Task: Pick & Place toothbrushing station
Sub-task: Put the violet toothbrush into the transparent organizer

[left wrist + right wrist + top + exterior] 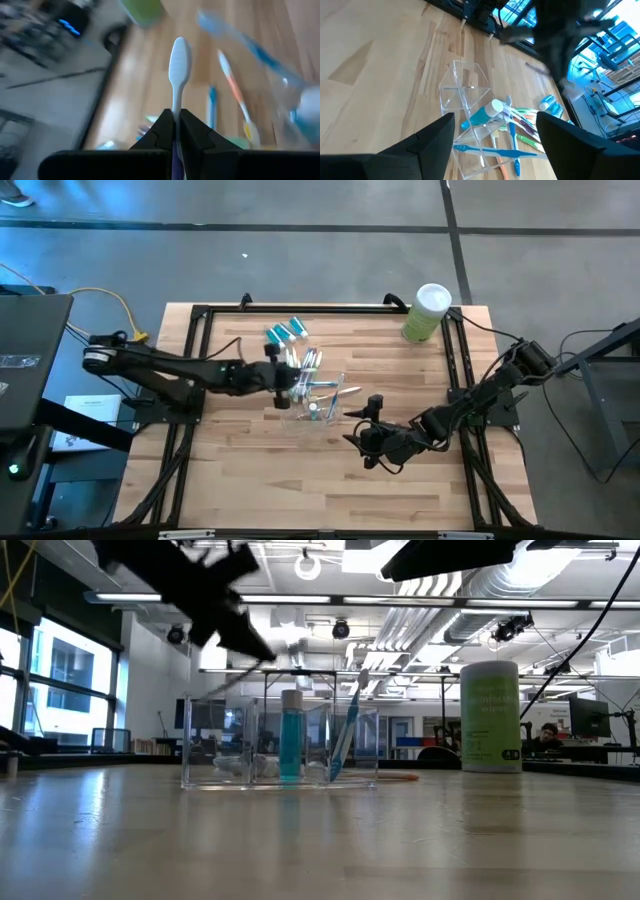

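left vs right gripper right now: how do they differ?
The left gripper is shut on a white-headed toothbrush; the right gripper is open and empty. Left hangs over the clear organizer; right sits beside it, nearer the right table edge. Both are dark two-finger grippers.

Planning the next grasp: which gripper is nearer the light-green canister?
Right. The right gripper sits open below the canister; the left gripper, shut on a toothbrush, is farther across the table.

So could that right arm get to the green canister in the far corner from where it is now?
Probably yes: the right gripper is open and empty, and bare table lies between it and the green canister; the clear organizer sits off to the side.
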`<action>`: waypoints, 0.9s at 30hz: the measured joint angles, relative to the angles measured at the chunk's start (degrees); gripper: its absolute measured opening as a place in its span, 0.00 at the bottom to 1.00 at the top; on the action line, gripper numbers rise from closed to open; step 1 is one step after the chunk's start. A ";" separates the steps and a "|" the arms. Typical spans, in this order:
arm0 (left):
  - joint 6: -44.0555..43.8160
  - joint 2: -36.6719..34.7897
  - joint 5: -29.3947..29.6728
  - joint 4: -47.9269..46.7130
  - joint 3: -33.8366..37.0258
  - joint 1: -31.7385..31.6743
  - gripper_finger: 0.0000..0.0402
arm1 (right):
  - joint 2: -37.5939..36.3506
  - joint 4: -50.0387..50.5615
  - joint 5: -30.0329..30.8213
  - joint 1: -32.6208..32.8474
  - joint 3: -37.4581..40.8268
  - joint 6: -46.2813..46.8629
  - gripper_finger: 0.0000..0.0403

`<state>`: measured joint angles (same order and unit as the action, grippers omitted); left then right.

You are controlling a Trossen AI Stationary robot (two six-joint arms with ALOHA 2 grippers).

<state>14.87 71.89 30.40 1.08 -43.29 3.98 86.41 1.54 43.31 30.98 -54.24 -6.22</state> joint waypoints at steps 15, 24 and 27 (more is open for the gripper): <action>-5.80 -7.70 -3.08 16.13 -0.09 11.20 0.01 | 0.00 -0.69 -0.03 0.01 -0.01 3.10 0.68; -3.70 -6.90 12.34 17.18 -0.02 24.01 0.01 | 0.00 1.69 -0.44 2.11 0.00 8.12 0.68; -1.68 -6.94 23.64 17.45 -0.02 29.82 0.01 | 0.00 1.68 -0.42 3.15 -0.01 8.15 0.68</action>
<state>13.19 64.95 54.04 18.52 -43.31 33.79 86.41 3.22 42.89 34.13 -54.25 1.93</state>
